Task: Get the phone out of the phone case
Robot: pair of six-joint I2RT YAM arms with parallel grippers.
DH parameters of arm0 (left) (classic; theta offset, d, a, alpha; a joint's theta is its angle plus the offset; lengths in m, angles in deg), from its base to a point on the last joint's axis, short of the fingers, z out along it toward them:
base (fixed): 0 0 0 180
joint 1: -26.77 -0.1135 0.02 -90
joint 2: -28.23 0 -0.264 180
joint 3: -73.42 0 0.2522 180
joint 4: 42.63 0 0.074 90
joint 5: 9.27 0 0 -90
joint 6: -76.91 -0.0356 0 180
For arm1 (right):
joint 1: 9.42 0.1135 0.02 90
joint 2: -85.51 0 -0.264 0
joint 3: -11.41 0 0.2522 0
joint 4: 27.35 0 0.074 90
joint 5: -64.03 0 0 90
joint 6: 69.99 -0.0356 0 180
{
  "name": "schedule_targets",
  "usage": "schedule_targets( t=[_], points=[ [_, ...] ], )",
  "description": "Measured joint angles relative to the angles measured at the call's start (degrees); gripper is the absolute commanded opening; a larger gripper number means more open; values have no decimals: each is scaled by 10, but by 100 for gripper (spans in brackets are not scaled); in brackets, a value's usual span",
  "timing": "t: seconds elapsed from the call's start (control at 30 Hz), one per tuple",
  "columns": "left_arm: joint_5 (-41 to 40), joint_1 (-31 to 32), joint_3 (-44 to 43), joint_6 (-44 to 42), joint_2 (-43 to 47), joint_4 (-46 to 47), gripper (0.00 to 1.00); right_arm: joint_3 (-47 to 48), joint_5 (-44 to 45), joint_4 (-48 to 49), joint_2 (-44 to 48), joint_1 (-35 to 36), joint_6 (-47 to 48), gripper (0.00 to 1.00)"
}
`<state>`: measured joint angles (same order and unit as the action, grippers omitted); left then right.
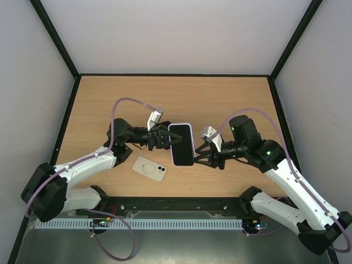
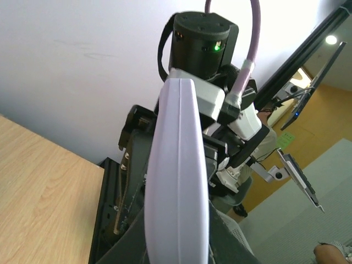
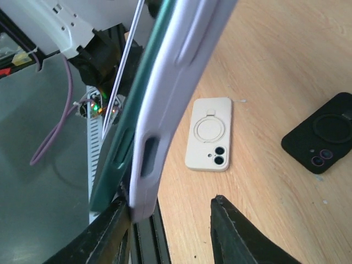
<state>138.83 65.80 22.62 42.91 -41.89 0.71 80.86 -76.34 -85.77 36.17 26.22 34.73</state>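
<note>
The phone (image 1: 181, 144), dark screen up, sits in a lavender case (image 1: 181, 126) and is held in the air between both arms. My left gripper (image 1: 163, 138) is shut on its left edge. In the left wrist view the case's edge (image 2: 179, 181) fills the space between the jaws of the left gripper (image 2: 177, 242). My right gripper (image 1: 202, 154) is at the phone's right edge. In the right wrist view the right gripper (image 3: 170, 220) is open, with one finger (image 3: 110, 234) against the case's corner (image 3: 146, 165). A dark green phone edge (image 3: 118, 148) shows beside the case there.
A cream phone case (image 1: 149, 169) with a ring stand lies back up on the table near the front; it also shows in the right wrist view (image 3: 210, 135). A black case (image 3: 324, 132) lies on the table further off. Black frame rails edge the wooden table (image 1: 110, 99).
</note>
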Motion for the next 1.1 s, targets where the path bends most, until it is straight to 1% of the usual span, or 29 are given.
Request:
schedule_targets(
  t=[0.17, 0.37, 0.5, 0.57, 0.6, 0.7, 0.73, 0.77, 0.8, 0.9, 0.93, 1.0, 1.03, 1.1],
  points=[
    [-2, 14, 0, 4, -24, 43, 2, 23, 5, -17, -13, -2, -27, 45],
    [1, 23, 0, 24, -72, 108, 2, 33, 11, -39, -29, -10, -67, 48],
    [-4, 24, 0, 42, -104, 162, 3, 40, 8, -49, -31, -24, -91, 48],
    [-11, 26, 0, 53, -119, 196, 3, 47, 5, -54, -30, -32, -104, 43],
    [-24, 26, 0, 70, -136, 241, 3, 58, 2, -53, -30, -40, -123, 27],
    [-33, 27, -1, 86, -151, 269, 3, 58, -26, -47, -29, -43, -136, 10],
    [-36, 27, -2, 93, -162, 280, 3, 58, -37, -46, -29, -45, -143, 5],
    [-40, 28, -4, 101, -173, 286, 3, 58, -43, -46, -30, -49, -149, 2],
    [-44, 28, -7, 109, -182, 289, 4, 57, -43, -50, -32, -54, -158, 2],
    [-49, 24, -17, 111, -189, 275, 12, 50, -46, -44, -35, -69, -166, 2],
    [-51, 23, -21, 108, -188, 262, 19, 46, -46, -39, -34, -73, -170, 2],
    [-59, 19, -29, 96, -187, 231, 41, 34, -43, -19, -31, -83, -186, 2],
    [-72, 19, -36, 86, -186, 206, 49, 26, -38, -2, -29, -86, -196, 2],
    [-92, 18, -43, 64, -182, 145, 60, 13, -12, 40, -24, -91, -218, 2]
  ],
)
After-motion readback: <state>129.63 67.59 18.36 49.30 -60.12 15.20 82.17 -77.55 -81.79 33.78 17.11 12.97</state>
